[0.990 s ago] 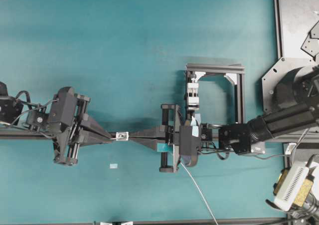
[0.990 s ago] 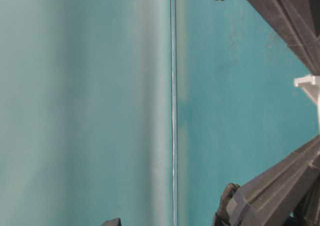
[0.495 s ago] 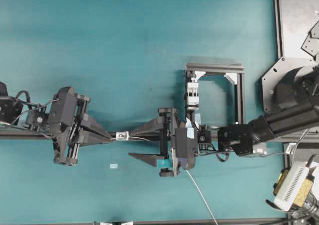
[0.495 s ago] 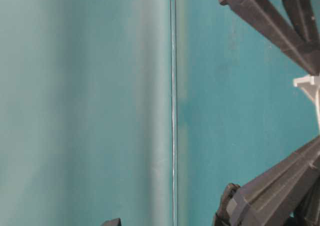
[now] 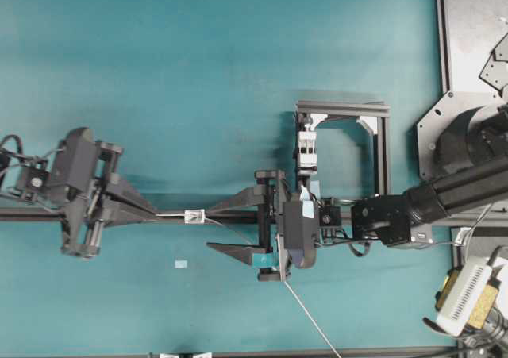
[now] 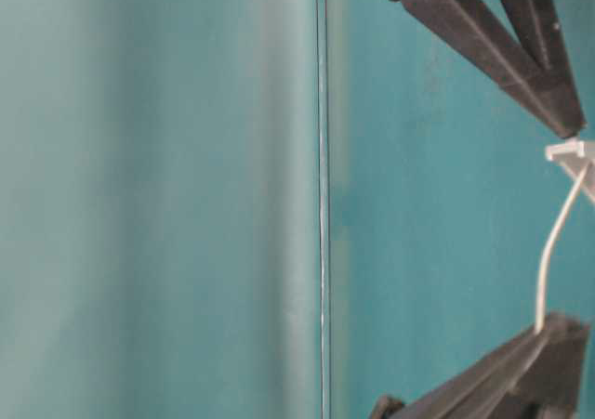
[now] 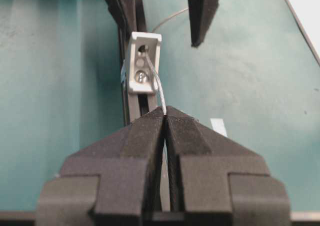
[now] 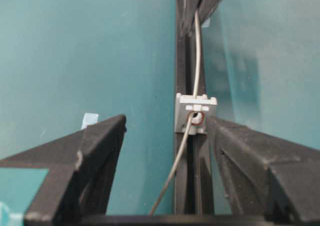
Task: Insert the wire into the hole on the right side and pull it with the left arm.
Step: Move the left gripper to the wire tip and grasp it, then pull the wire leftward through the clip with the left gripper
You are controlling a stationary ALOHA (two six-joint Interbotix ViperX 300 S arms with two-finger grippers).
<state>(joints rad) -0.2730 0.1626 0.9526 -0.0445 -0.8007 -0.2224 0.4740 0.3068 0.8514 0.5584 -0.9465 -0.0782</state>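
The thin pale wire (image 5: 171, 214) runs through the hole (image 7: 143, 49) in the small silvery bracket (image 5: 194, 215) on the black rail. My left gripper (image 5: 155, 213) is shut on the wire's end a little left of the bracket, and in the left wrist view the left gripper (image 7: 165, 110) pinches it at the fingertips. On the other side of the bracket my right gripper (image 5: 210, 228) stands open, its fingers (image 8: 95, 151) clear of the wire (image 8: 182, 151). The wire's tail (image 5: 309, 314) trails towards the front edge. At table level the wire (image 6: 548, 261) arcs from the bracket (image 6: 572, 150) to the left gripper (image 6: 548, 326).
The black rail (image 5: 24, 213) runs across the table under both grippers. A white clamp block (image 5: 307, 148) in a black frame (image 5: 381, 144) stands behind the right gripper. A small pale tape patch (image 5: 182, 263) lies in front of the bracket. Metal plates (image 5: 476, 40) lie at the far right.
My right gripper opened and let the wire go. My left gripper moved left away from the bracket, drawing a length of wire through the hole. The tail shifted.
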